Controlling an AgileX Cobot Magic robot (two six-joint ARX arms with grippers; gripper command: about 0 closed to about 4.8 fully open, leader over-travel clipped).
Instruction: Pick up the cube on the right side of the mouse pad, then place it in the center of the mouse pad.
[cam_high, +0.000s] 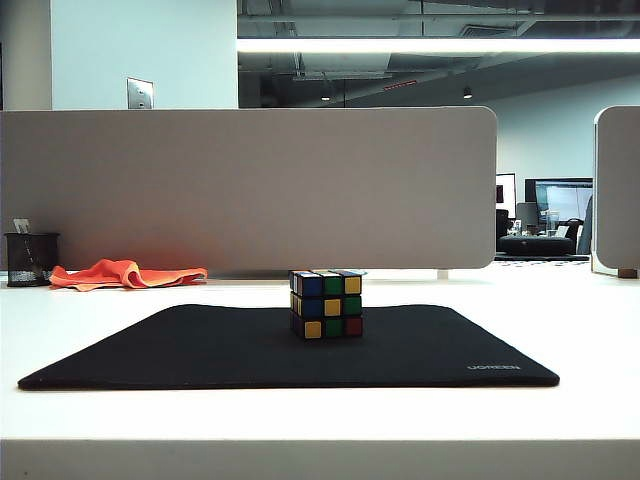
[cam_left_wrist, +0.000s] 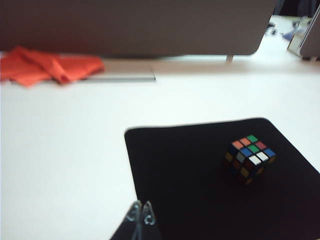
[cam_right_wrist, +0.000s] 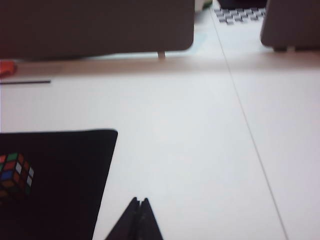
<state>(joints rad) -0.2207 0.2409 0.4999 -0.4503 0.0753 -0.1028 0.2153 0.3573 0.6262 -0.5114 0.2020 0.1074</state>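
Risk looks low to me: one cube (cam_high: 326, 303) sits upright near the middle of the one mouse pad (cam_high: 200, 350), touched by nothing. My left gripper (cam_left_wrist: 141, 216) and right gripper (cam_right_wrist: 140, 207) hang above the table, tips pressed together, empty; a careless sweep could knock the cube off-centre. One orange cloth (cam_high: 125, 273) lies behind.

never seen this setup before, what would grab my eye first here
The bright scrambled puzzle cube standing near the middle of the black UGREEN mouse pad. Next, the orange cloth crumpled at the table's far left by the grey divider. Left gripper and right gripper are shut, holding nothing.
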